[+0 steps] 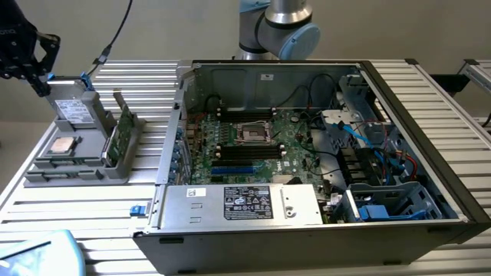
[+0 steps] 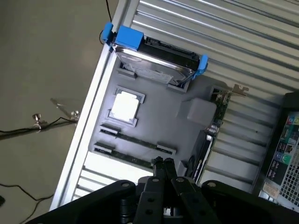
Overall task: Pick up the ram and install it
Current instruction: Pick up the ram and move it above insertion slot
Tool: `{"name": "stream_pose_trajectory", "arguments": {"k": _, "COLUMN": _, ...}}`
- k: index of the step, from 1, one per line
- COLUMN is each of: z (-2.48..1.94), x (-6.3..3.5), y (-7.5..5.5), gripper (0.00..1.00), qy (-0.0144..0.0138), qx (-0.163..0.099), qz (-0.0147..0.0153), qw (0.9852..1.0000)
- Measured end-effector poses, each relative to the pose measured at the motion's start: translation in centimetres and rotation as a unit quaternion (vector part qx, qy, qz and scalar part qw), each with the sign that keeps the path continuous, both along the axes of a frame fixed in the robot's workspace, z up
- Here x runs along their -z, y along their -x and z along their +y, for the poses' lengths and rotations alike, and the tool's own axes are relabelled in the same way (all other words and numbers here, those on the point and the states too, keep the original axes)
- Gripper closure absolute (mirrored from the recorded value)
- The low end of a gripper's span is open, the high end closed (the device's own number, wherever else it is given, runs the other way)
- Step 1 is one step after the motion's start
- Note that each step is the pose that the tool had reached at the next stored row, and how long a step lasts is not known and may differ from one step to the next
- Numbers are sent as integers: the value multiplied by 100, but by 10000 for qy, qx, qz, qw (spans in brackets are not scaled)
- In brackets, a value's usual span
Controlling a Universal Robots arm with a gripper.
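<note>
The claw (image 2: 162, 162) hangs above the grey tray (image 2: 159, 123) with its fingertips drawn together and nothing gripped between them, while the ram (image 2: 125, 156) lies untouched on edge in a long tray slot beneath the claw tips and the open computer case (image 1: 238, 80) stands well off to one side.

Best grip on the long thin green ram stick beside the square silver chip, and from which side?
Pinch the long thin green ram stick mid-length across its flat faces, straight down from above: it seems to stand on edge in the grey plastic tray, top edge exposed, both ends seated in it.
</note>
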State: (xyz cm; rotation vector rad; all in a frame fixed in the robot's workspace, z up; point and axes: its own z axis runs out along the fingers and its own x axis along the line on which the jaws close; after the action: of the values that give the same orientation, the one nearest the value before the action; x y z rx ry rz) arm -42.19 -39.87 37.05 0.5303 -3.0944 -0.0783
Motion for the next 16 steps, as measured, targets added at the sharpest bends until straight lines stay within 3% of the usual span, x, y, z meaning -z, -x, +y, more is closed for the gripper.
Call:
{"name": "stream_pose_trajectory", "arguments": {"k": 4, "z": 0, "x": 4, "y": 0, "gripper": 89, "qy": -5, "qx": -362, "qz": 0, "qw": 9993}}
{"name": "stream_pose_trajectory", "arguments": {"k": 8, "z": 0, "x": 8, "y": 0, "gripper": 89, "qy": -9, "qx": -732, "qz": 0, "qw": 9973}}
{"name": "stream_pose_trajectory", "arguments": {"k": 12, "z": 0, "x": 11, "y": 0, "gripper": 89, "qy": -14, "qx": -1094, "qz": -13, "qw": 9940}}
{"name": "stream_pose_trajectory", "arguments": {"k": 16, "z": -1, "x": 11, "y": -1, "gripper": 89, "qy": -13, "qx": -1453, "qz": -28, "qw": 9894}}
